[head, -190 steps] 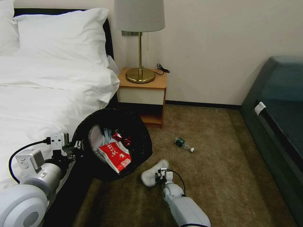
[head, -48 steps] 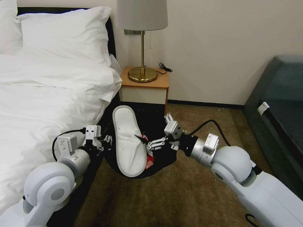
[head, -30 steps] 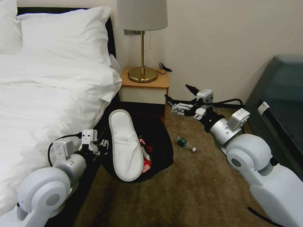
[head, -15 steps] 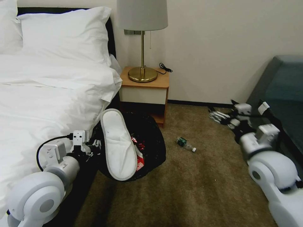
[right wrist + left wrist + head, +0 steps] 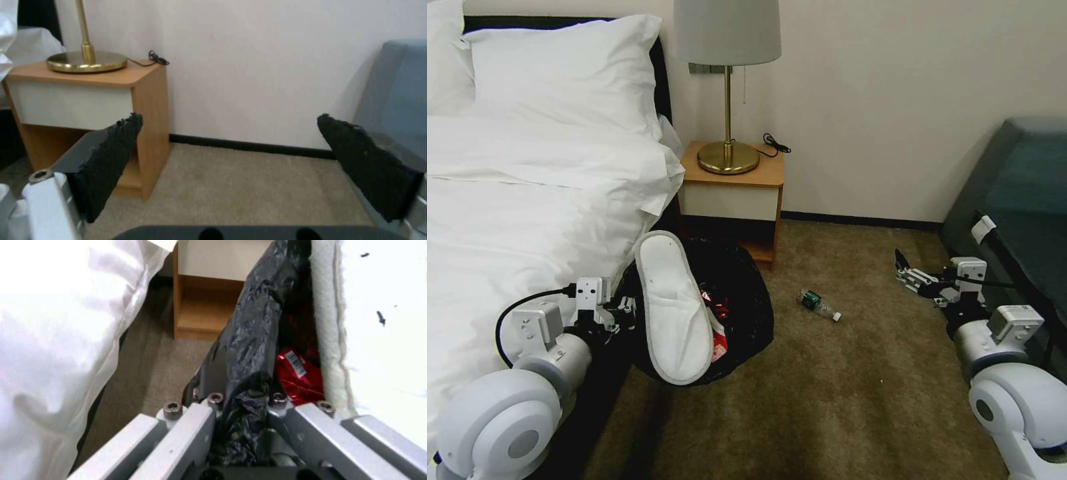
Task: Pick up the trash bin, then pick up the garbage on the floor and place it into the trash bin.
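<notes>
The black trash bin (image 5: pixel 746 300) hangs tilted beside the bed, its mouth facing me. My left gripper (image 5: pixel 617 312) is shut on its bag-lined rim (image 5: pixel 245 396). A flat white slipper (image 5: pixel 672 308) stands across the bin's mouth and sticks out above it, with red wrappers (image 5: pixel 718 337) behind it; the left wrist view shows the slipper (image 5: pixel 365 326) and a red wrapper (image 5: pixel 297 373) close up. A small green bottle (image 5: pixel 816 303) lies on the carpet to the right of the bin. My right gripper (image 5: pixel 904 269) hovers open and holds nothing, over the carpet at the far right; its black pads (image 5: pixel 111 156) stand wide apart.
The white bed (image 5: pixel 507 220) fills the left side. A wooden nightstand (image 5: pixel 734 193) with a brass lamp (image 5: pixel 728 157) stands against the wall behind the bin. A dark sofa (image 5: pixel 1020 207) lines the right edge, close to my right arm. Open carpet (image 5: pixel 827 393) lies between.
My right arm has drawn back beside the sofa, still open, after leaving the slipper in the bin. The bin and left gripper have shifted only slightly.
</notes>
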Available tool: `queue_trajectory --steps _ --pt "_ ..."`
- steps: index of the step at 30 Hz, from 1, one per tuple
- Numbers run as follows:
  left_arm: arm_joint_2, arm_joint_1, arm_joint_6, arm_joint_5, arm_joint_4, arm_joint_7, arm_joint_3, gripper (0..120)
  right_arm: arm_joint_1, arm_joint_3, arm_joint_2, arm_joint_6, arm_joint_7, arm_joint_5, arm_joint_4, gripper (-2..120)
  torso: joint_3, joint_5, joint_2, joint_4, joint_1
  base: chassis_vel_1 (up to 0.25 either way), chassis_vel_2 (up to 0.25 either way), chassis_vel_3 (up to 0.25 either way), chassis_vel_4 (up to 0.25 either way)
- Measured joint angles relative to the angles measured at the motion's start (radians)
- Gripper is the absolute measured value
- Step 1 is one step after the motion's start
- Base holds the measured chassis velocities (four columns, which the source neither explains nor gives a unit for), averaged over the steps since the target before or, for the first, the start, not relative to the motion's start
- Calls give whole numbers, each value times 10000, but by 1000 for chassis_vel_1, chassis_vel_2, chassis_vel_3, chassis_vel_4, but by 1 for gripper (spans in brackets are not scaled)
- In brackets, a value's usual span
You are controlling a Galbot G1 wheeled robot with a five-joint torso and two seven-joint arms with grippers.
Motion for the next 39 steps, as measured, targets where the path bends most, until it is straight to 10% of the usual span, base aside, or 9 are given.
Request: queue_trajectory --steps 39 --pt "-12 129 0 -47 -158 3 -100 1 42 -527 -31 58 -1 56 -95 100 1 0 -1 2 2 -107 106 106 -104"
